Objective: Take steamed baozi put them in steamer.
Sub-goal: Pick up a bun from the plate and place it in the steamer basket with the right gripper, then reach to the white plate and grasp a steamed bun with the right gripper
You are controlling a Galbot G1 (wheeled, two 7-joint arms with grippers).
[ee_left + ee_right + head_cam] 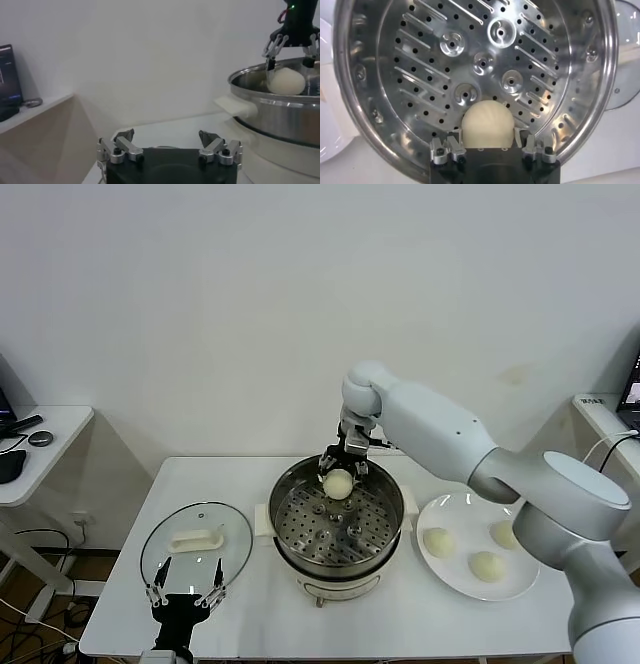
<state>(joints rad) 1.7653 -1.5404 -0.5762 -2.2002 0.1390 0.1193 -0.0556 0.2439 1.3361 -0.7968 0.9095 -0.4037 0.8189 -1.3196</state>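
My right gripper is shut on one cream-white baozi and holds it just above the perforated tray at the far side of the steel steamer. In the right wrist view the baozi sits between the fingers over the steamer's tray. Three more baozi lie on the white plate to the right. My left gripper is open and empty at the table's front left. The left wrist view shows the steamer, the held baozi and my left gripper.
A round glass lid with a white handle lies flat left of the steamer, just beyond my left gripper. A side table with dark items stands at the far left. A white wall is behind.
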